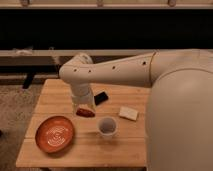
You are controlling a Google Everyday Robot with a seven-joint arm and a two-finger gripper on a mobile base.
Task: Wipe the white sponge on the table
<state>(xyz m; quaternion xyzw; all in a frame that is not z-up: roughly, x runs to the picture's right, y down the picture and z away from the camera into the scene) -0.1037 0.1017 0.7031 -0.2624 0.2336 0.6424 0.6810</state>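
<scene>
Gripper (pixel 84 110) hangs well above the table (pixel 54 93) centre, bare planks between it and the white sponge (pixel 128 113); cup (pixel 107 127) crowds the sponge's near-left side, black device (pixel 101 97) behind the gripper, orange plate (pixel 55 133) well apart.

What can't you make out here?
Camera view:
Table's right end: hidden by the white robot body.
Black rectangular device: too small to identify.
</scene>
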